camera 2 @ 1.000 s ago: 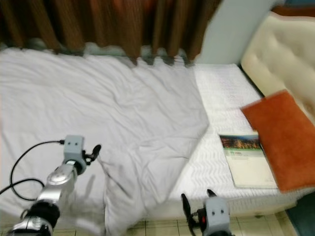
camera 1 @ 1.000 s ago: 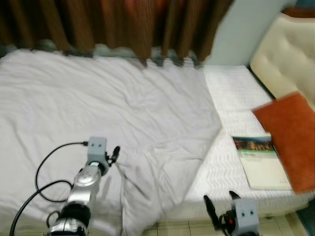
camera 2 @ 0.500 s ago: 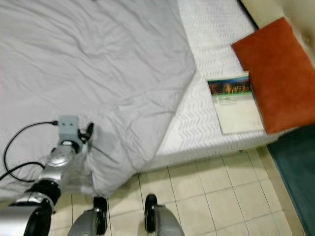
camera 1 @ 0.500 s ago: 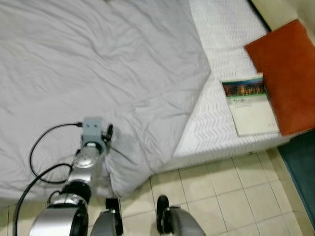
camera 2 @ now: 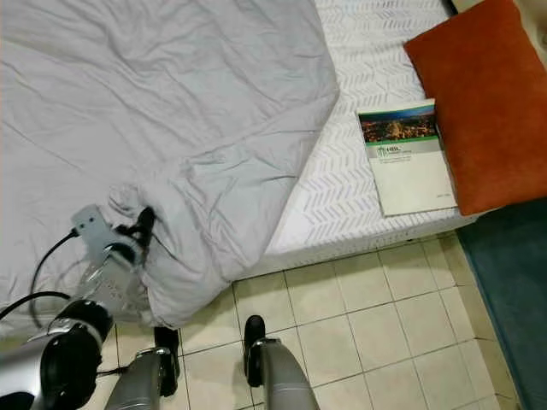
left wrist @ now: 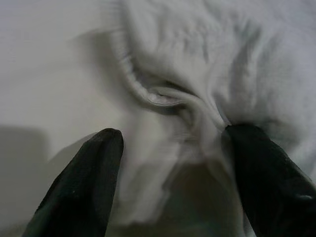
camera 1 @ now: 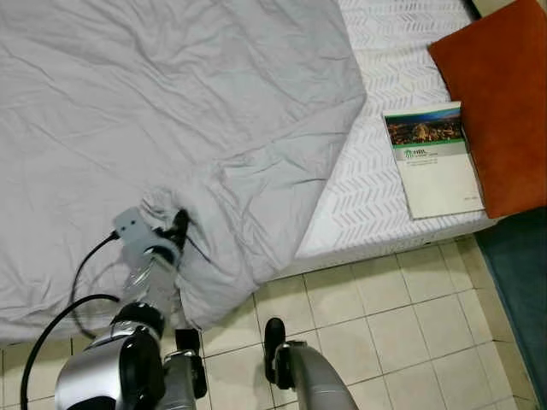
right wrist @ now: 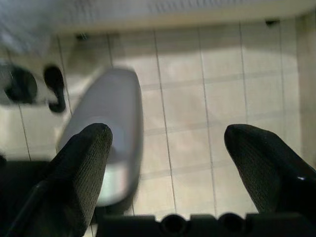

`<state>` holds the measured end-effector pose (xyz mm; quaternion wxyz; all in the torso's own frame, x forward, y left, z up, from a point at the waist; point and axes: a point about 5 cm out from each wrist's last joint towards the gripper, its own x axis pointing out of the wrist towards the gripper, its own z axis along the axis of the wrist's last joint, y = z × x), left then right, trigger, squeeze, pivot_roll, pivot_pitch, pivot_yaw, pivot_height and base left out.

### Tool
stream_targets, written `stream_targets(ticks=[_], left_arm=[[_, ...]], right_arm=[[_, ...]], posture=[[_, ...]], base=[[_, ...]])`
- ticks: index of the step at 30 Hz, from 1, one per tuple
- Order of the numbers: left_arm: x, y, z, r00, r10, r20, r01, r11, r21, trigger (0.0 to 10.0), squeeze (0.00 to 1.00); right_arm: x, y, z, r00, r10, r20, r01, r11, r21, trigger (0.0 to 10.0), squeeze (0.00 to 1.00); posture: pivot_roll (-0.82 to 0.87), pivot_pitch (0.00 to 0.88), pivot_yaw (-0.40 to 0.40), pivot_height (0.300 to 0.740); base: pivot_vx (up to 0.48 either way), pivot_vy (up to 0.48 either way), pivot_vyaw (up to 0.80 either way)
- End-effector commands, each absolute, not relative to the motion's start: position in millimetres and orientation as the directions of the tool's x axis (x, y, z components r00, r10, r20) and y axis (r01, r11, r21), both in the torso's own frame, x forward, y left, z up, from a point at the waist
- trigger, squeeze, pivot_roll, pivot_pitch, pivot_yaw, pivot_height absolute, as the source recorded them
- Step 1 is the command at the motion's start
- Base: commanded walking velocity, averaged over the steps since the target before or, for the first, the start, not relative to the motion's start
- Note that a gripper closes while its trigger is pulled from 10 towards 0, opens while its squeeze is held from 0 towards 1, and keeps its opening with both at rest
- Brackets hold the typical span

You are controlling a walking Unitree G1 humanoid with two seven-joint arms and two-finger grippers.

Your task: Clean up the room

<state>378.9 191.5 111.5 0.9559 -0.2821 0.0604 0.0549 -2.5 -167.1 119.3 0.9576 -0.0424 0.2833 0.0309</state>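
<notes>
A bed (camera 1: 376, 205) with a white zigzag-patterned mattress cover was seen from above, most of it covered by a wrinkled grey duvet (camera 1: 171, 111) whose corner hung over the near edge toward the tiled floor (camera 1: 402, 325). The left gripper (camera 1: 177, 231) was placed at a bunched fold of the duvet near that hanging corner, a black cable trailing from the silver arm behind it. In the left wrist view the jaws were held wide apart, the two black fingers (left wrist: 84, 182) set on either side of a raised ridge of the grey fabric, one finger touching the cloth; the fold was not pinched between them. A book (camera 1: 432, 158) with a photograph across the top of its cover lay flat on the uncovered part of the mattress, close to the bed's near edge, and an orange cushion (camera 1: 496, 94) was lying just beside it, its edge touching or slightly overlapping the book. A dark teal wall (camera 1: 521, 299) was visible past the cushion. The right gripper (right wrist: 168, 173) was hanging beside the robot's leg over the pale tiles, its jaws likewise spread wide and empty.
</notes>
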Motion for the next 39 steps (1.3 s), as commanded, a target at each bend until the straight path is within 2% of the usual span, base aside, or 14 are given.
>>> stream_targets(ticks=[1,5,6,7,18,23,26,27,29,30,35,36,37,39], left_arm=[[369,166,85,0.967,-0.027,-0.254,-0.118,0.835,-0.537,10.0,0.0],[366,159,78,0.954,-0.053,-0.295,-0.106,0.862,-0.496,10.0,0.0],[364,158,75,0.947,-0.064,-0.315,-0.101,0.87,-0.482,1.9,0.0],[362,156,70,0.938,-0.072,-0.34,-0.101,0.88,-0.464,0.0,0.0],[362,167,72,0.939,-0.048,-0.341,-0.068,0.945,-0.32,0.0,0.0],[358,175,69,0.939,-0.055,-0.339,-0.015,0.98,-0.199,0.0,0.0],[355,176,67,0.942,-0.109,-0.318,0.091,0.993,-0.071,0.0,0.0],[353,174,65,0.937,-0.129,-0.324,0.131,0.991,-0.016,0.0,0.0],[353,173,66,0.937,-0.145,-0.317,0.155,0.988,0.006,0.0,0.0],[354,168,68,0.935,-0.171,-0.311,0.2,0.978,0.064,0.0,0.0],[357,155,70,0.928,-0.191,-0.319,0.242,0.962,0.129,0.0,0.0],[360,150,73,0.928,-0.198,-0.316,0.251,0.958,0.136,0.0,0.0],[365,141,81,0.93,-0.218,-0.297,0.259,0.96,0.106,10.0,0.0],[367,137,84,0.93,-0.226,-0.291,0.268,0.957,0.115,10.0,0.0]], right_arm=[[-9,-168,120,0.818,0.047,-0.573,-0.105,0.992,-0.067,10.0,0.0],[-10,-167,120,0.817,0.05,-0.575,-0.107,0.992,-0.065,10.0,0.0],[-10,-167,120,0.816,0.05,-0.576,-0.107,0.992,-0.065,10.0,0.0],[-11,-168,120,0.816,0.047,-0.577,-0.105,0.992,-0.067,10.0,0.0],[-7,-168,113,0.819,0.051,-0.571,-0.106,0.992,-0.065,10.0,0.0],[7,-170,102,0.837,0.061,-0.544,-0.115,0.991,-0.066,10.0,0.0],[33,-177,91,0.872,0.068,-0.485,-0.122,0.989,-0.081,10.0,0.0],[44,-180,84,0.879,0.068,-0.472,-0.123,0.989,-0.086,10.0,0.0],[54,-183,83,0.893,0.06,-0.446,-0.113,0.989,-0.093,10.0,0.0],[73,-191,80,0.912,0.04,-0.408,-0.091,0.99,-0.108,10.0,0.0],[101,-207,65,0.923,0.006,-0.384,-0.066,0.988,-0.141,10.0,0.0],[104,-210,67,0.928,-0.012,-0.373,-0.046,0.988,-0.147,10.0,0.0],[112,-217,71,0.938,-0.043,-0.343,-0.016,0.986,-0.165,10.0,0.0],[117,-220,72,0.942,-0.055,-0.331,-0.002,0.986,-0.169,10.0,0.0]], posture=[[-0.5,0.699,-0.21,0.74],[-0.49,0.698,-0.206,0.74],[-0.49,0.697,-0.204,0.74],[-0.49,0.695,-0.206,0.74],[-0.45,0.693,-0.186,0.74],[-0.37,0.639,-0.152,0.74],[-0.32,0.583,-0.122,0.74],[-0.29,0.53,-0.102,0.74],[-0.28,0.506,-0.094,0.74],[-0.26,0.452,-0.084,0.74],[-0.26,0.387,-0.065,0.74],[-0.27,0.336,-0.06,0.74],[-0.28,0.29,-0.044,0.74],[-0.29,0.273,-0.044,0.74]], base=[[0.0,0.0,0.0],[0.0,0.0,0.0],[0.0,0.0,0.0],[0.0,0.0,0.0],[0.0,0.0,0.0],[0.0,0.0,0.0],[0.0,0.0,0.0],[0.0,0.0,0.0],[0.0,0.0,0.0],[0.0,0.0,0.0],[0.0,0.0,0.0],[0.0,0.0,0.0],[0.0,0.0,0.0],[0.0,0.0,0.0]])
